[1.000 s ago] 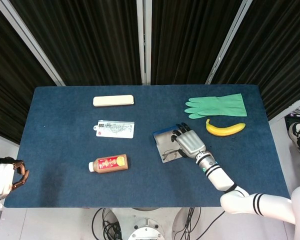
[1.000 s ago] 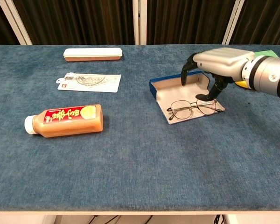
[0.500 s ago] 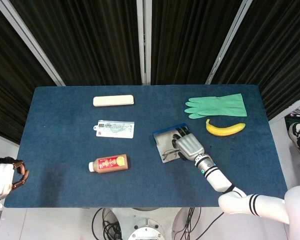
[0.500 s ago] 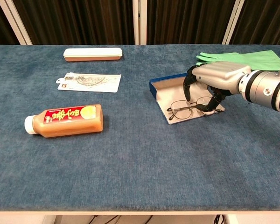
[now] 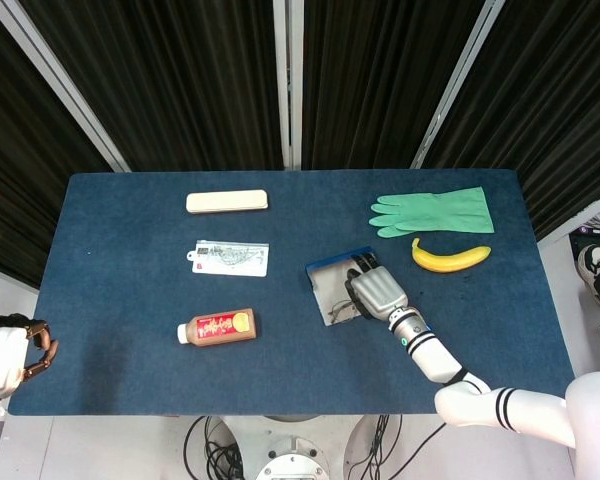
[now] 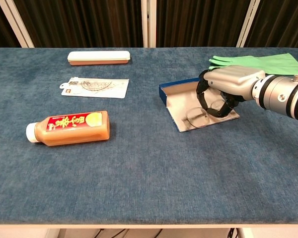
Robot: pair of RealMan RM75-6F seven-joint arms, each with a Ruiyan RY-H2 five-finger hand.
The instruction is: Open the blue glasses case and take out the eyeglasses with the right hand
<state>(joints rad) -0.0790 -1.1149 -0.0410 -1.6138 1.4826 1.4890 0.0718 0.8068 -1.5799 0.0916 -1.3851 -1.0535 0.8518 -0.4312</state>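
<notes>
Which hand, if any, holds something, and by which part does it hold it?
The right hand has its fingers on the eyeglasses in the open case; a firm hold cannot be told.

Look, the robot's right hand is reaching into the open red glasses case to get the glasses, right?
Almost. The glasses case is blue, not red; the chest view shows its blue wall. The rest holds: it lies open, and the right hand reaches into it, fingers curled down at the eyeglasses.
</notes>
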